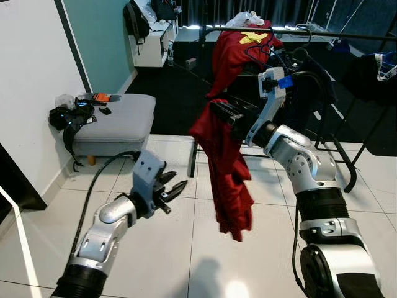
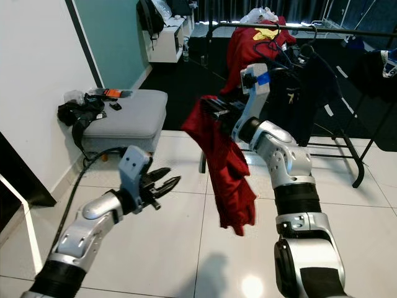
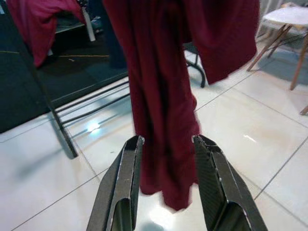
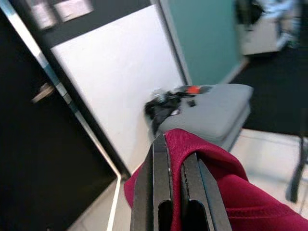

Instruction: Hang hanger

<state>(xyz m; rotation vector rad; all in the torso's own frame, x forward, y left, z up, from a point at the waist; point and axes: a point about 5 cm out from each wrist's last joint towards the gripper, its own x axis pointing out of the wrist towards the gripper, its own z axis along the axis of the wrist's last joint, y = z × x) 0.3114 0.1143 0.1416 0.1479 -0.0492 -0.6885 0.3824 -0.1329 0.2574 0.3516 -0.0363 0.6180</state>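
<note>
A dark red garment [image 1: 228, 180] hangs down from my right gripper [image 1: 218, 109], which is shut on its top edge at chest height over the tiled floor. The wrist view shows red cloth pinched between the right fingers [image 4: 163, 192]. No hanger frame can be made out inside the cloth. My left gripper [image 1: 172, 190] is open, low and to the left of the garment, a short way from it; its fingers [image 3: 120, 183] point at the hanging cloth [image 3: 163, 96]. Behind stands a black clothes rail [image 1: 310, 31] carrying dark clothes, with another red garment [image 1: 239, 53] draped over something behind it.
A grey ottoman [image 1: 121, 124] with a black bag [image 1: 69, 117] and small items stands at left by the white wall. The rail's black feet [image 1: 347, 167] reach onto the tiles at right. A white shelf unit [image 1: 152, 43] is at the back. Open tiled floor lies in front.
</note>
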